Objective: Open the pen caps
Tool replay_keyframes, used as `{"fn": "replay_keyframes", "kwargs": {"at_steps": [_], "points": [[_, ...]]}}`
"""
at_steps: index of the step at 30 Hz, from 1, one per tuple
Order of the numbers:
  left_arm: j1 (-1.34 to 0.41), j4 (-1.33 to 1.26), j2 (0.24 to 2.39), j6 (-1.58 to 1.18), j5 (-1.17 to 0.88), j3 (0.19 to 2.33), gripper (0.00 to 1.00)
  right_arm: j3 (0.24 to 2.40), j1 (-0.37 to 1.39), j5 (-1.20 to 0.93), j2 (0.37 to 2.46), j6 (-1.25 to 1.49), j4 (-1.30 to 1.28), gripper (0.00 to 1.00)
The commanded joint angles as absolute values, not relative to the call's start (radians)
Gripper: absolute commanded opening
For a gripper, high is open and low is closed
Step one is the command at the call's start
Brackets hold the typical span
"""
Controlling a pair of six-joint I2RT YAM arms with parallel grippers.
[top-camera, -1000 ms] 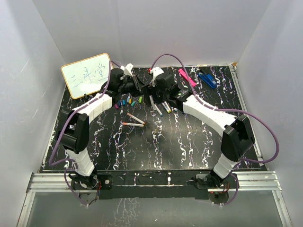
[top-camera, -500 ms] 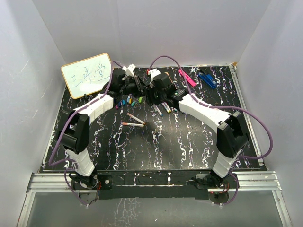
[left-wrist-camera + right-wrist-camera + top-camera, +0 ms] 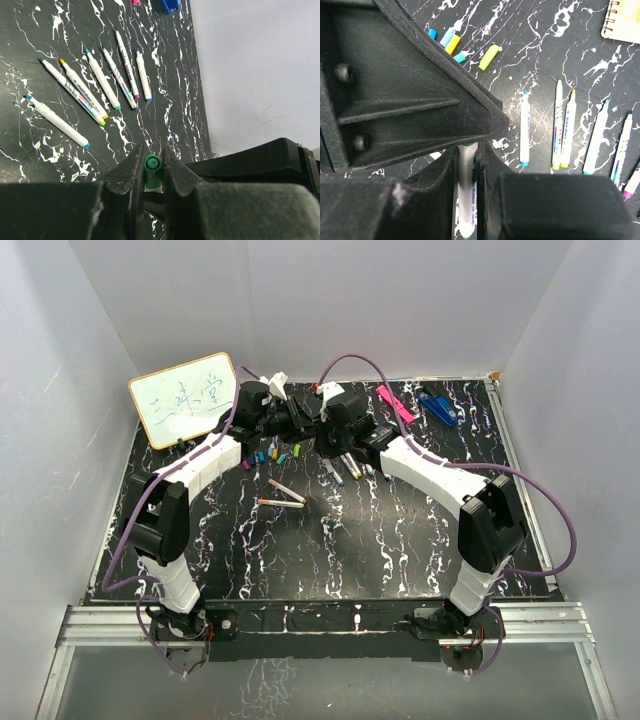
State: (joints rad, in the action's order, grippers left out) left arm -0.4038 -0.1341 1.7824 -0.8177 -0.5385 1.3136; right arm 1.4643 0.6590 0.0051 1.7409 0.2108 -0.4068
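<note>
My two grippers meet above the back of the table, the left gripper (image 3: 290, 423) facing the right gripper (image 3: 318, 426). In the left wrist view the left gripper (image 3: 152, 152) is shut on the green cap (image 3: 152, 165) of a pen. In the right wrist view the right gripper (image 3: 467, 152) is shut on that pen's pale barrel (image 3: 466, 190). The cap still sits on the barrel's end. Several loose pen caps (image 3: 272, 454) lie in a row below the left gripper; blue, yellow and green ones (image 3: 451, 42) show in the right wrist view.
Several uncapped pens (image 3: 345, 468) lie under the right arm, seen also as a row of pens (image 3: 100, 82). Two more pens (image 3: 285, 495) lie nearer the middle. A whiteboard (image 3: 185, 398) leans at the back left. A pink bar (image 3: 395, 403) and a dark-blue clip (image 3: 438, 407) lie at the back right.
The right gripper has closed on the pen's barrel. The left gripper has kept its hold on the green cap.
</note>
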Motion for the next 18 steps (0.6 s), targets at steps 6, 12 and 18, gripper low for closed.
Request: {"fn": "replay_keyframes", "kwargs": {"at_steps": [6, 12, 18], "points": [[-0.402, -0.099, 1.792, -0.811, -0.431, 1.417, 0.0, 1.442, 0.653, 0.006, 1.673, 0.201, -0.369, 0.0], [-0.399, -0.067, 1.849, -0.808, -0.426, 1.515, 0.0, 1.417, 0.649, 0.006, 1.655, 0.199, -0.373, 0.0], [-0.391, -0.023, 1.897, -0.793, -0.384, 1.606, 0.0, 1.37, 0.642, 0.002, 1.608, 0.199, -0.373, 0.0]]}}
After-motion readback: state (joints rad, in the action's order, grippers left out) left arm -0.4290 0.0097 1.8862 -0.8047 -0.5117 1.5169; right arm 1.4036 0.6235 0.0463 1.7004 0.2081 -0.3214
